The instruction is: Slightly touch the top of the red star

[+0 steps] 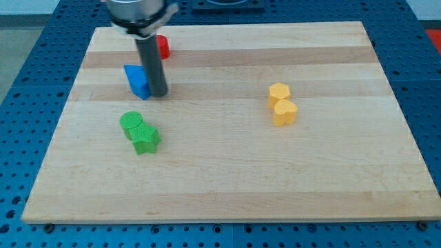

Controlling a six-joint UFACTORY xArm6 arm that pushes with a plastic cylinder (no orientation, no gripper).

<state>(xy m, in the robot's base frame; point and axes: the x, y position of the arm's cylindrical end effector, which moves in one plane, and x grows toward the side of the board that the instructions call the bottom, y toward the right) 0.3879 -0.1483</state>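
The red block [163,46] sits near the view's top left of the wooden board [227,172]; the rod hides part of it, so its full shape cannot be made out. My tip [158,94] rests on the board below the red block and right beside the blue block [137,80], touching or nearly touching its right side.
A green round block [131,123] and a green star [145,140] sit together at lower left. Two yellow blocks [279,92] [284,112] sit together at the view's right of centre. The board lies on a blue perforated table [27,103].
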